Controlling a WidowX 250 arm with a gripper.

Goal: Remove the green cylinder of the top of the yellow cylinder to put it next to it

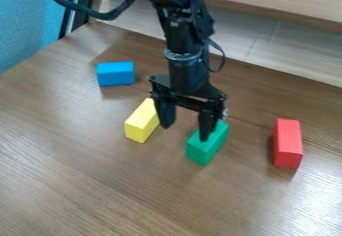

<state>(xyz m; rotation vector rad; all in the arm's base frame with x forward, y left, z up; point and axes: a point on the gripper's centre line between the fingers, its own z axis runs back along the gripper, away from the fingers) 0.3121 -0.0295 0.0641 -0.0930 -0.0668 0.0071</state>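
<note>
The black gripper (186, 129) hangs over the middle of the table, open, with a bare gap between its fingers. A green block (203, 150), rectangular rather than a cylinder, lies on the table at the lower right of the gripper; the right finger overlaps its upper part, and whether they touch I cannot tell. To the left lies a yellow block (140, 123), its upper right end partly hidden by the left finger. Green and yellow stand apart, side by side, both slanting the same way.
On the wooden table (100, 180), a blue block (115, 74) lies at the upper left and a red block (288, 144) at the right. A raised wooden ledge (280, 5) runs along the back, and a blue panel (27, 25) stands at the upper left.
</note>
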